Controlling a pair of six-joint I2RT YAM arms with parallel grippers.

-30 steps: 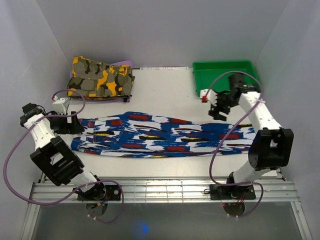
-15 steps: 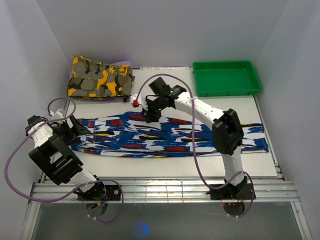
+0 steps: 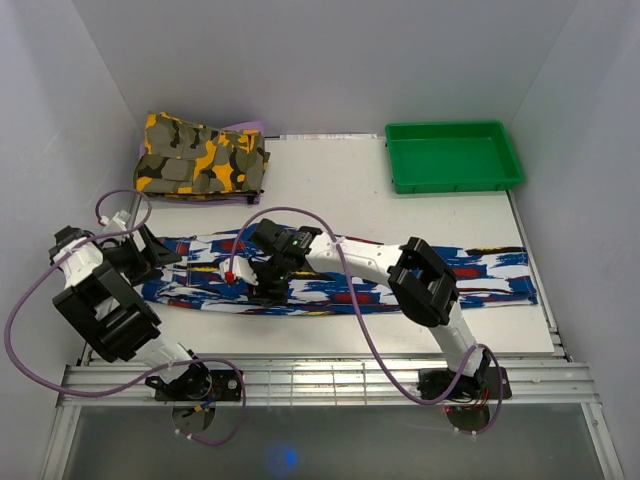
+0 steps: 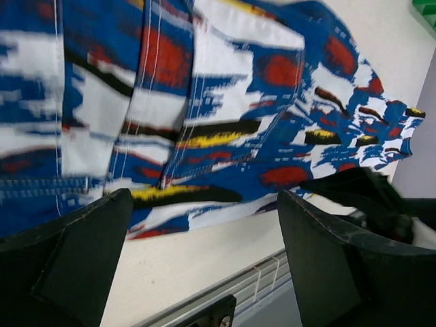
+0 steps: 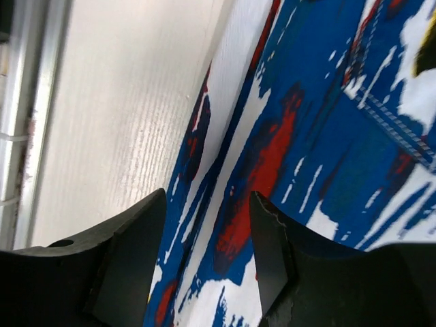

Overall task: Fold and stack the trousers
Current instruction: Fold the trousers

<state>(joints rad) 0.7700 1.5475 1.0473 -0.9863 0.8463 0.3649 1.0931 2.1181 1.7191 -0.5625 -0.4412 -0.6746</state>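
- While the trousers (image 3: 490,272) are lying stretched flat along the worktop (image 3: 330,200), with the waist toward the left arm and the leg ends toward the right side, they are forming one long strip. I judge that this is inviting a fold of one end over the other.
- The left gripper (image 4: 203,204) is hovering at the waist end with its fingers spread as wide as they go, gripping nothing. Its wrist view is showing the stitched seams of the upper part between the fingers, so it seems to be lining up on that end.
- The right arm is reaching far across toward the left-centre, and the right gripper (image 5: 208,204) is sitting low over the near long edge of the cloth.
- Its jaws are standing partly apart. The cloth's border and a strip of bare worktop are showing in the gap, and nothing is visibly nipped.
- I am reading that placement as deliberate. Thin cloth lying flat is offering a hold only at its border, where a finger can slip beneath.
- A lengthwise fold is showing in the trousers, so the task is looking to be past its first grasp.
- The camouflage garment (image 3: 200,155) is sitting folded at the back left, well apart from the trousers. It is probably marking where the stack is being built.
- The green tray (image 3: 455,185) is standing at the back right, well apart from both grippers.
- One risk I am judging is that the two grips are sitting close together near the waist, so the long legs may be dragging and bunching when lifted.
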